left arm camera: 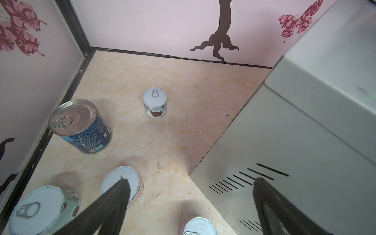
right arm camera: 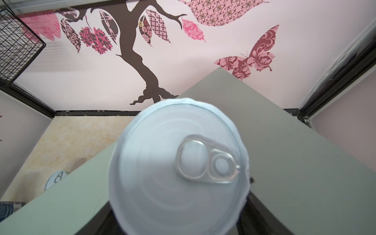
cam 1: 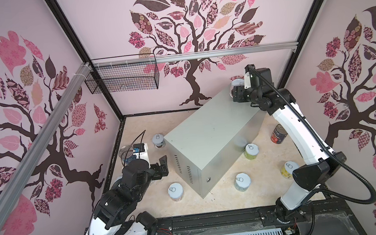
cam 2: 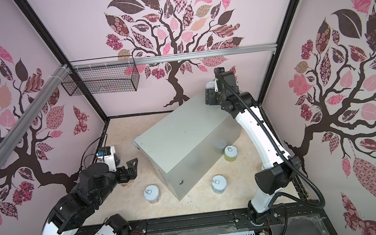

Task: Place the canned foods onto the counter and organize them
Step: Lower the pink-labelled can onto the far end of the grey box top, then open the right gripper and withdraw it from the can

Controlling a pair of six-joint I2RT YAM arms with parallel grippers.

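The counter [cam 1: 207,130] is a long grey metal box lying diagonally on the floor. My right gripper [cam 1: 236,89] is over its far corner, shut on a short white-topped can [right arm camera: 179,166], whose lid fills the right wrist view. The dark fingers [right arm camera: 262,205] show only at the can's sides. My left gripper [left arm camera: 191,183] hangs open and empty beside the counter's vented end, above short cans [left arm camera: 120,183]. Other cans stand on the floor: a tall blue one [left arm camera: 81,126], a small one [cam 1: 158,141], a green one [cam 1: 252,151], a dark tomato one [cam 1: 278,133], and several more.
A black wire basket [cam 1: 122,77] hangs from the aluminium rail [cam 1: 223,53] on the back wall. Patterned walls close in the floor on three sides. The right arm arches over the yellow can [cam 1: 289,169] at the right wall.
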